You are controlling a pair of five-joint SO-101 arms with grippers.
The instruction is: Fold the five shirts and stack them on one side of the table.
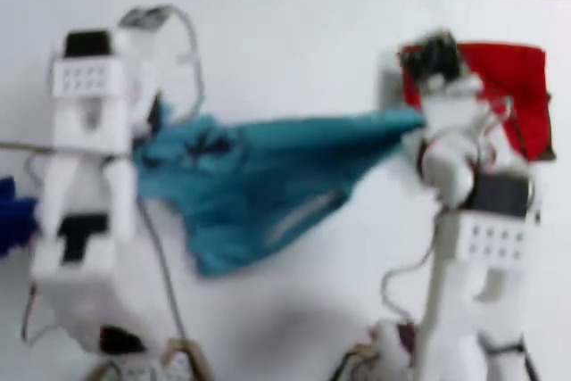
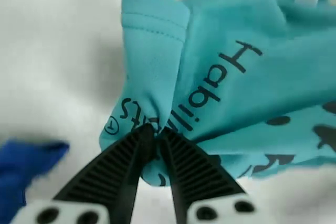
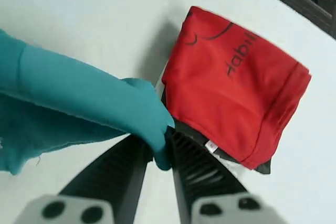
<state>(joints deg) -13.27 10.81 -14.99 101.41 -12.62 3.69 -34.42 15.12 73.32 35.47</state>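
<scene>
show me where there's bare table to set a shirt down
Bare table lies beyond the teal shirt, between the left arm and right arm, and on its near side, though cables trail there. Crowded: around the folded red shirt by the right arm, and the blue cloth by the left arm.

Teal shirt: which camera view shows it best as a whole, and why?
The high view: the whole teal shirt shows there, stretched out end to end. The left wrist view gives one bunched, printed end pinched in the left gripper; the right wrist view gives the other end pinched in the right gripper.
</scene>
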